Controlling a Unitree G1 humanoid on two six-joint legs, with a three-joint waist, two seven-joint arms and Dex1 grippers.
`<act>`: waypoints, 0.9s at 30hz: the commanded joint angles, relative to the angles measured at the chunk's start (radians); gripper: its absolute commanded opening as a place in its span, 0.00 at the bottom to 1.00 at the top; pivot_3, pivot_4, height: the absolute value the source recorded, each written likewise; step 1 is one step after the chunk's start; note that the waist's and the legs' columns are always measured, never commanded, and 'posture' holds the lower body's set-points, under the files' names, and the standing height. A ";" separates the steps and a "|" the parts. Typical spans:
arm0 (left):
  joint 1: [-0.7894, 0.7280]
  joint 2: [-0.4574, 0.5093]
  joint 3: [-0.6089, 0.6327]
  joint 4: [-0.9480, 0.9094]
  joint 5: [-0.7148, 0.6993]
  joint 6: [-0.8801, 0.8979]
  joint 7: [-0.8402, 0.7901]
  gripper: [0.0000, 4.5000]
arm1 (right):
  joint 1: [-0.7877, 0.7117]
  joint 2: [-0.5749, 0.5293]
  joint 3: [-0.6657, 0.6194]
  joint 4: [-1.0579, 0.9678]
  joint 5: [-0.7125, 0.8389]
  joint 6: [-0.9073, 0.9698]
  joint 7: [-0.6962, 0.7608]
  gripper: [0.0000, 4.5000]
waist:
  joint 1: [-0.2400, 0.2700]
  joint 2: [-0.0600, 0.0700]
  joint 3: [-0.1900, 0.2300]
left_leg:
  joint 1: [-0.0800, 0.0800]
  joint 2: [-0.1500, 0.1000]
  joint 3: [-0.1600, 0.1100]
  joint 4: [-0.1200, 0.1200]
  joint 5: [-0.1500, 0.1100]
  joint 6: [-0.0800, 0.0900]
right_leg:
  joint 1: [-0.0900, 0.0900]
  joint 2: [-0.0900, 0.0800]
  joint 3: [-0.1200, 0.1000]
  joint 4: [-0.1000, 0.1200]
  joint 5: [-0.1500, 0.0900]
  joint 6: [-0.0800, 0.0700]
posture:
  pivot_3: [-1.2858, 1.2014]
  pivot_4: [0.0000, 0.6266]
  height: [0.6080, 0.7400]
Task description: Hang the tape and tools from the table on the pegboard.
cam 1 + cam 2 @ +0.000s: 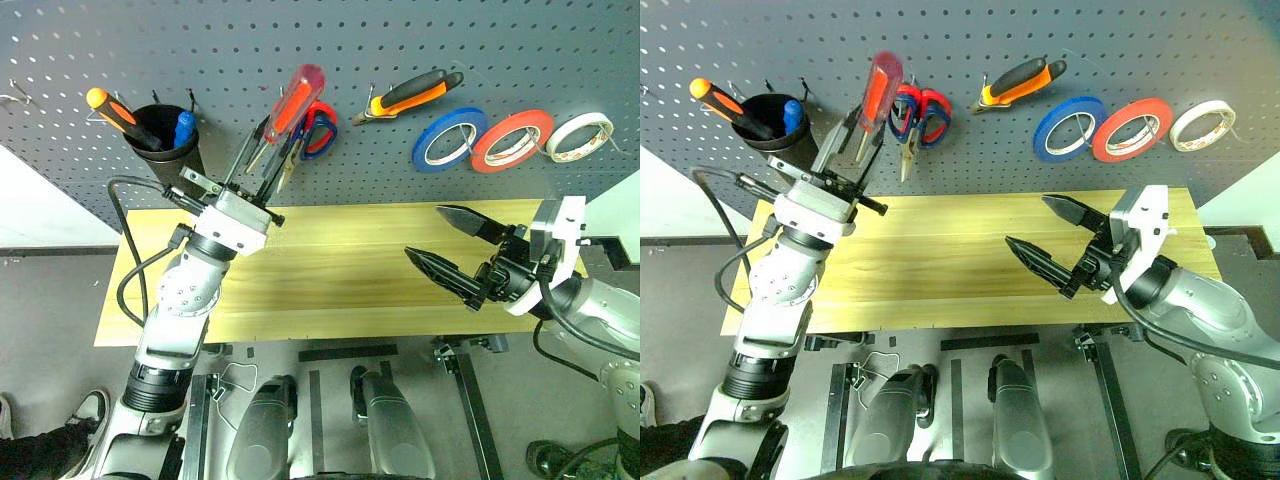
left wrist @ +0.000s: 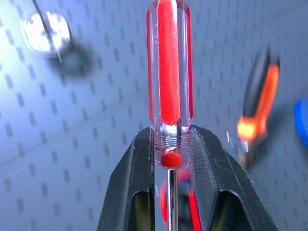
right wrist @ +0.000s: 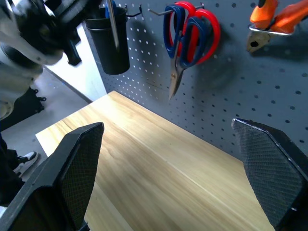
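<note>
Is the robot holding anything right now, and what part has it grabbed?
The left gripper holds the red-handled screwdriver, pinched where handle meets shaft. The right gripper is open and empty.

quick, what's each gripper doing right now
Left gripper: shut on the red-handled screwdriver, held up in front of the pegboard.
Right gripper: open, holding nothing, over the table.

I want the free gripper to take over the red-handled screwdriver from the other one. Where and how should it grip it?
Probably the upper handle of the red-handled screwdriver. The left gripper is shut on the handle's base, with the shaft running back between its fingers, so only the handle's top is free. The open right gripper should come in from the robot's right, across the handle.
</note>
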 commanded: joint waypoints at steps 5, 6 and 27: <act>-0.136 0.014 0.067 0.024 0.066 -0.084 0.052 0.15 | -0.037 -0.008 -0.010 -0.017 0.014 -0.020 0.017 1.00 | 0.000 0.000 0.000 | 0.000 0.000 0.000 0.001 0.000 0.000 | 0.000 0.001 0.000 0.001 0.000 0.000 | 0.52 0.44 1.00; -0.151 0.017 0.076 0.037 0.067 -0.086 0.057 0.15 | -0.039 -0.007 -0.008 -0.018 0.013 -0.019 0.016 1.00 | -0.001 0.000 0.000 | 0.000 0.000 0.000 0.001 0.000 0.000 | 0.000 0.001 0.000 0.001 0.000 0.000 | 0.52 0.44 1.00; -0.183 0.029 0.224 0.093 0.165 0.038 0.237 0.15 | -0.025 -0.059 -0.017 0.010 0.016 0.002 0.050 1.00 | -0.004 -0.001 -0.001 | 0.000 0.000 0.000 0.001 0.001 -0.001 | 0.000 0.001 0.000 0.001 0.000 0.000 | 0.51 0.45 1.00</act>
